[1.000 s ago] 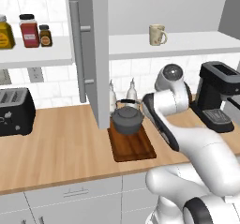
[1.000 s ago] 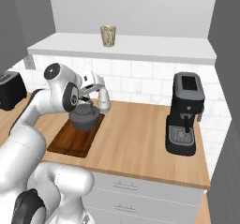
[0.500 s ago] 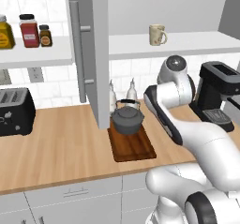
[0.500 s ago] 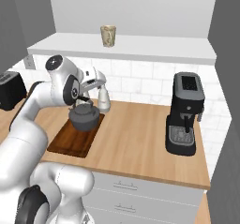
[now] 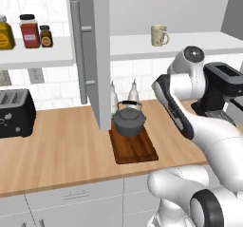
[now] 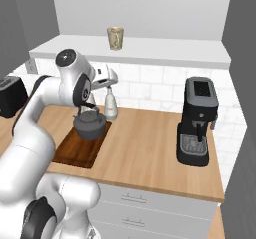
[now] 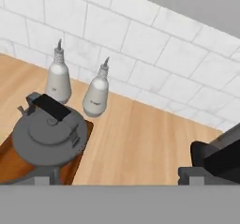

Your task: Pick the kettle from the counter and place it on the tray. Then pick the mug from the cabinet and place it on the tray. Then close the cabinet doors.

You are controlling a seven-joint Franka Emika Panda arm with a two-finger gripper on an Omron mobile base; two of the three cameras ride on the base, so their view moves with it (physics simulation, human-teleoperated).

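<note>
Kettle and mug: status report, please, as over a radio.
Tool open, empty, above the counter. Kettle sits on the tray. Mug on the cabinet shelf, cabinet doors open. Two white bottles behind the kettle.

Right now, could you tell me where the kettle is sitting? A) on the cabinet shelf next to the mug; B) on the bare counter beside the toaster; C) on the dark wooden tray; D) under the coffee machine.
C: the kettle rests on the far end of the tray, in front of the two white bottles, while the mug stands on the cabinet shelf.
</note>
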